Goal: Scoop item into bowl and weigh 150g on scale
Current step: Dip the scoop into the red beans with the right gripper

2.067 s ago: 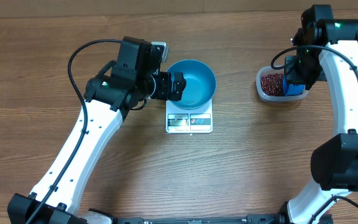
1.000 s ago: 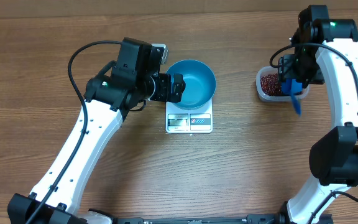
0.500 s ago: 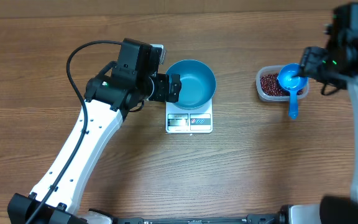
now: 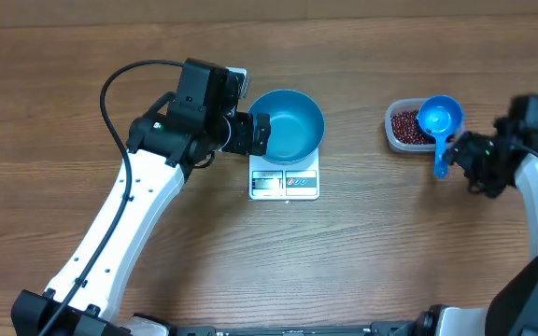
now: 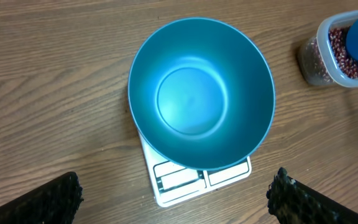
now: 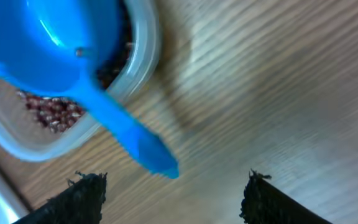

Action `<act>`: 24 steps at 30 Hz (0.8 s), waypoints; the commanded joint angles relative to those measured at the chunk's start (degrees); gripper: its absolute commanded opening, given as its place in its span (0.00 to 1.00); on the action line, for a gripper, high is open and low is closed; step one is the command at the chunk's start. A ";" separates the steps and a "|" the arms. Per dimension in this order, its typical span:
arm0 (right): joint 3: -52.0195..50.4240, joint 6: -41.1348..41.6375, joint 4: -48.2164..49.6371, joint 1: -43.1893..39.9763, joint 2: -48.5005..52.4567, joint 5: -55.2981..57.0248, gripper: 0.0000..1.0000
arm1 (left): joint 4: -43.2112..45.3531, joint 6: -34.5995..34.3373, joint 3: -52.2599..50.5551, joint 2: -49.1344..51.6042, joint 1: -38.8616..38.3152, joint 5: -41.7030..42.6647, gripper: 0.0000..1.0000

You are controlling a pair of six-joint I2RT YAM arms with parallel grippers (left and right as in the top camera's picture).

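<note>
Since the earlier frame the right gripper (image 6: 174, 200) has left the scoop (image 4: 439, 121) and moved toward the table's (image 4: 362, 261) near edge; its jaws stand apart, holding nothing. Scoop now lies by itself, cup resting on the tub's (image 4: 397, 138) right rim, looks empty, handle running off the tub toward the near edge. Handle tip lies just left of the right gripper, apart from it. Beans (image 4: 405, 125) all in the tub; bowl (image 4: 292, 131) bare, sitting on the scale (image 4: 284, 183) at mid-table. Left gripper (image 4: 261, 133) unchanged at the bowl's left rim, jaws wide, empty. Right arm is far nearer the scoop; a regrasp likely means closing across that handle.
</note>
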 commanded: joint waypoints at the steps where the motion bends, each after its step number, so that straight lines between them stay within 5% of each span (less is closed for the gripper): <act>1: -7.43 -5.44 6.93 -5.86 -1.07 -20.04 0.72 | 0.20 1.51 1.11 -1.05 -0.11 -0.52 1.00; 8: -26.38 -9.55 34.86 -12.57 -1.07 -43.56 0.76 | 0.24 1.51 1.11 -0.94 -0.11 -0.52 1.00; 15: -30.49 -8.41 46.86 -10.86 -0.22 -44.85 0.75 | 0.20 1.49 1.07 -0.68 -0.11 -0.50 1.00; 21: -30.49 -4.83 55.10 -8.85 0.59 -44.78 0.42 | 0.07 1.49 1.07 -0.68 -0.11 -0.52 1.00; 24: -30.47 -3.87 56.04 -8.52 0.59 -44.63 0.36 | 0.02 1.49 1.07 -0.68 -0.11 -0.52 1.00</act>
